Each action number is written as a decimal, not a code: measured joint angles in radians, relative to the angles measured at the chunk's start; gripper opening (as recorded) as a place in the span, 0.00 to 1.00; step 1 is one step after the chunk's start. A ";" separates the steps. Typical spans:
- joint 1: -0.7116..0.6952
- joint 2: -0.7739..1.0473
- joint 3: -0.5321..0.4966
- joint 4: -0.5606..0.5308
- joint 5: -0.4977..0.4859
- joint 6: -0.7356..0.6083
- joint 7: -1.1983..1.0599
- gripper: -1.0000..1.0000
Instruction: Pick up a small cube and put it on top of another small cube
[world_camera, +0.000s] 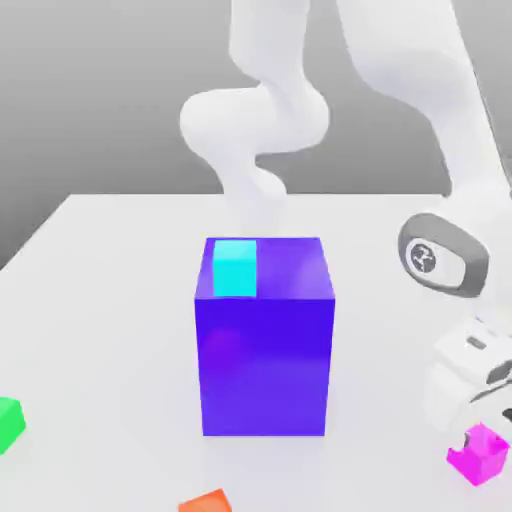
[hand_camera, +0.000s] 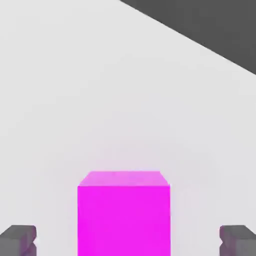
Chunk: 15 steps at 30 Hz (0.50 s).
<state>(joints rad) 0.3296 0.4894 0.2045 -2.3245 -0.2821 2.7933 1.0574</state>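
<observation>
Magenta cube (world_camera: 478, 452), one of a kind, sits on the white worktop (world_camera: 110, 300) at the exterior view's lower right, directly beneath the claw (world_camera: 478, 425). The claw is spread wide: in the hand view its two dark fingertips (hand_camera: 19, 239) stand well apart, one on each side of the magenta cube (hand_camera: 124, 215), with clear gaps between pads and cube faces, so nothing is pinched.

One green cube (world_camera: 9, 422) lies at the exterior view's far left edge, well apart from the magenta one. One orange cube (world_camera: 206, 501) sits at the lower edge, between the two and just in front of the single big blue-purple box (world_camera: 264, 350). That box stands upright in the middle of the worktop, and one cyan block (world_camera: 236, 268) rests on its top face, toward the exterior view's left side.

One white arm (world_camera: 260, 130) curves down from behind the box to the claw.
</observation>
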 joint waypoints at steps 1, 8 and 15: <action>0.000 0.000 0.000 0.000 0.000 0.000 0.000 0.00; -0.007 -0.021 0.010 -0.005 0.011 -0.015 -0.008 0.00; -0.151 -0.168 -0.008 -0.036 0.122 -0.134 -0.086 0.00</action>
<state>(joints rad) 0.1786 0.3209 0.1962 -2.3603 -0.1599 2.6593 0.9714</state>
